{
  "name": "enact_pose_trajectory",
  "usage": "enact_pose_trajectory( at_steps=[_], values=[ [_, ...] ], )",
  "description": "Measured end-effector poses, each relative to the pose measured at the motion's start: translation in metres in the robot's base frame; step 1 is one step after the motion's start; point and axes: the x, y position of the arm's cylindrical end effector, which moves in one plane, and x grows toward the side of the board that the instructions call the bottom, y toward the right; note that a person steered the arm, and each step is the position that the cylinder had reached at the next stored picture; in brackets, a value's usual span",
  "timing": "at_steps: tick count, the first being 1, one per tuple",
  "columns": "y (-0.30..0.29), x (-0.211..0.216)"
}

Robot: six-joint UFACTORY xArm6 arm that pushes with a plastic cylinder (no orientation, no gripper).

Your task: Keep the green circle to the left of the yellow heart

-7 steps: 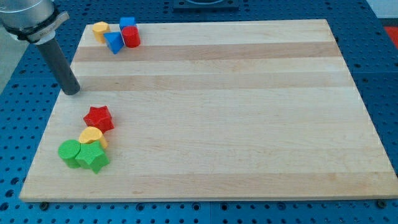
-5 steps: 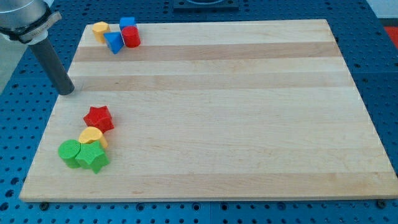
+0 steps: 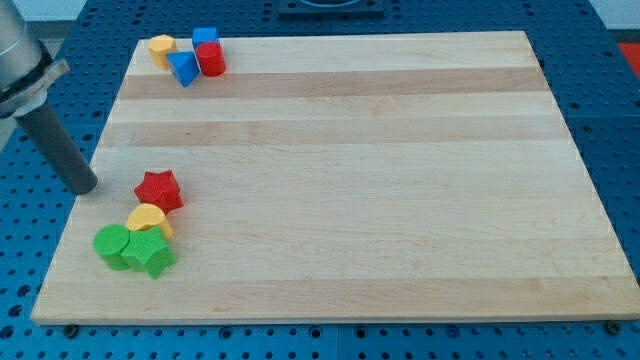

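Observation:
The green circle (image 3: 111,244) lies near the board's lower left corner. The yellow heart (image 3: 147,219) sits just up and to the right of it, touching it. A green star (image 3: 151,253) is pressed against the circle's right side, below the heart. A red star (image 3: 159,190) sits just above the heart. My tip (image 3: 84,187) is at the board's left edge, to the left of the red star and above the green circle, apart from all blocks.
A cluster sits at the board's upper left corner: a yellow hexagon-like block (image 3: 162,48), a blue triangle (image 3: 183,68), a blue cube (image 3: 205,39) and a red cylinder (image 3: 211,59). The wooden board (image 3: 340,180) lies on a blue pegboard table.
My tip has moved down and to the left, from beside the board's upper left part to its left edge level with the red star. No block has moved.

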Motion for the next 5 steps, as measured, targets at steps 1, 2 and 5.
enact_pose_trajectory(
  at_steps=[1,2,5],
  values=[
    [0.0,0.028],
    [0.0,0.05],
    [0.008,0.107]
  ],
)
